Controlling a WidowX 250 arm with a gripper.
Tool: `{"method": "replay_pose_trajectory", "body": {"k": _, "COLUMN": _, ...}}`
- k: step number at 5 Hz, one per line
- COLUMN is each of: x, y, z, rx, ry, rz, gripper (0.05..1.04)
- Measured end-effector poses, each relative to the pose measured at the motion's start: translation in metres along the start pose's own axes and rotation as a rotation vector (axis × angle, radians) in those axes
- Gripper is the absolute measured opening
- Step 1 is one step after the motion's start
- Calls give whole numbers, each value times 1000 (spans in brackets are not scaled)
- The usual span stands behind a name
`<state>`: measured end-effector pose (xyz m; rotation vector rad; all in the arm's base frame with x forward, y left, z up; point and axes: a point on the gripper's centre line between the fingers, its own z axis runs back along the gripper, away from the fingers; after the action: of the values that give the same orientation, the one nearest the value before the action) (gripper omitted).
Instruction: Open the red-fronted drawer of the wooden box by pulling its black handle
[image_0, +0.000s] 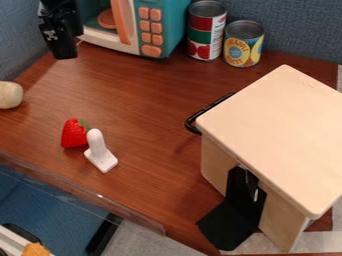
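By microwave's edge (107, 42) — tool (65, 55), well apart from strawberry (73, 134)

Black is shown by the gripper (63, 54). Just beside it, teal, white and orange are combined on the toy microwave (175, 25). Beyond that, the tall can (205, 31) is banded red, green and white — the short can (242, 51) is patterned yellow and blue. Nearer the camera than the gripper, the strawberry (72, 134) is coloured red, with green leaves, and the table (140, 95) is grained reddish brown.
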<state>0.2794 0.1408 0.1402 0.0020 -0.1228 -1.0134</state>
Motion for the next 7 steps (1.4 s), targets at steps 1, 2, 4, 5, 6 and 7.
{"method": "replay_pose_trajectory", "body": {"k": 1, "x": 0, "y": -2, "z": -11, "rx": -34, "ry": -4, "rz": 16, "gripper": 999}}
{"method": "replay_pose_trajectory", "body": {"k": 2, "x": 10, "y": -9, "z": -22, "rx": -45, "ry": -13, "rz": 75, "gripper": 999}}
{"method": "replay_pose_trajectory", "body": {"k": 4, "x": 55, "y": -33, "z": -54, "rx": -55, "ry": -12, "rz": 229, "gripper": 999}}
{"method": "replay_pose_trajectory", "body": {"k": 5, "x": 78, "y": -35, "z": -58, "rx": -30, "ry": -30, "rz": 305, "gripper": 999}}
{"method": "replay_pose_trajectory", "body": {"k": 6, "x": 107, "y": -39, "z": -65, "rx": 17, "ry": -63, "rz": 347, "gripper": 999}}
{"method": "replay_pose_trajectory", "body": {"k": 7, "x": 117, "y": -33, "z": -74, "rx": 47, "ry": -95, "rz": 397, "gripper": 999}}
